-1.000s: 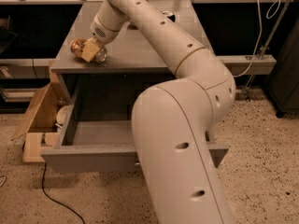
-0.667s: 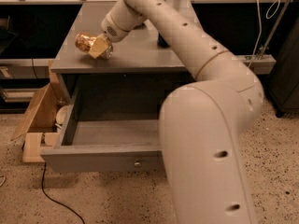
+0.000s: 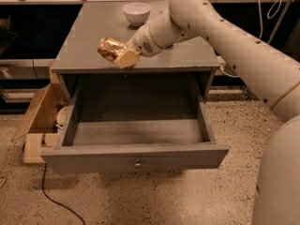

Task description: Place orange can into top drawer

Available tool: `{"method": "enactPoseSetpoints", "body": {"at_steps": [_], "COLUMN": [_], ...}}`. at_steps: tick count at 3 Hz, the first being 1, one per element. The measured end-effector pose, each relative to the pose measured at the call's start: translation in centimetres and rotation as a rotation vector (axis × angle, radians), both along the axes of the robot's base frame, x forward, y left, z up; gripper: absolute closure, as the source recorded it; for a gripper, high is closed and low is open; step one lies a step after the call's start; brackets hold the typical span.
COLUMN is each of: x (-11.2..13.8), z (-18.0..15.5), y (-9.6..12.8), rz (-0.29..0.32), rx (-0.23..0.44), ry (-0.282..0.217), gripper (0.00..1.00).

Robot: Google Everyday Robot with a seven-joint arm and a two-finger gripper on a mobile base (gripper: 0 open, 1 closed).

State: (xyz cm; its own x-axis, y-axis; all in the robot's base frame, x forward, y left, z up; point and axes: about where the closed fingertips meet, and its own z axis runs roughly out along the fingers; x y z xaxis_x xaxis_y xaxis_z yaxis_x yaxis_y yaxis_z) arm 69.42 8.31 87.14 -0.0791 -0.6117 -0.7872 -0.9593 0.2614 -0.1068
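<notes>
The orange can (image 3: 108, 48) sits tilted in the gripper (image 3: 123, 56), whose fingers pinch it just above the front edge of the cabinet top (image 3: 93, 27) — not yet over the open top drawer (image 3: 136, 156). It is best carried forward past that edge and lowered deep inside before release — dropped from height, it may roll.

A shiny orange-gold surface mottled with brown is shown by the orange can (image 3: 109, 47), which is clasped by the tan-fingered gripper (image 3: 125, 59) above the front edge of the grey cabinet (image 3: 93, 36), at the end of a cream-white arm (image 3: 225, 36). The same flat grey is carried by the top drawer (image 3: 93, 156), broken only by a small metallic knob (image 3: 138, 164). A white bowl (image 3: 136, 12) is seen at the back of the cabinet's top, brown cardboard (image 3: 40, 111) beside the cabinet, and a beige floor (image 3: 187, 196) speckled with dark flecks beneath it.
</notes>
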Motion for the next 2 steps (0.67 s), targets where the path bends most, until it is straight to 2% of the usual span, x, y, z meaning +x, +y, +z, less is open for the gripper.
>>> {"method": "enactPoseSetpoints", "body": {"at_steps": [1, 2], "x": [0.0, -2.7], "z": [0.0, -1.8], "y": [0.0, -0.5], "rz": [0.000, 0.009], "rx": [0.000, -0.055], "ry": [0.000, 0.036], "gripper": [1.00, 1.00]}}
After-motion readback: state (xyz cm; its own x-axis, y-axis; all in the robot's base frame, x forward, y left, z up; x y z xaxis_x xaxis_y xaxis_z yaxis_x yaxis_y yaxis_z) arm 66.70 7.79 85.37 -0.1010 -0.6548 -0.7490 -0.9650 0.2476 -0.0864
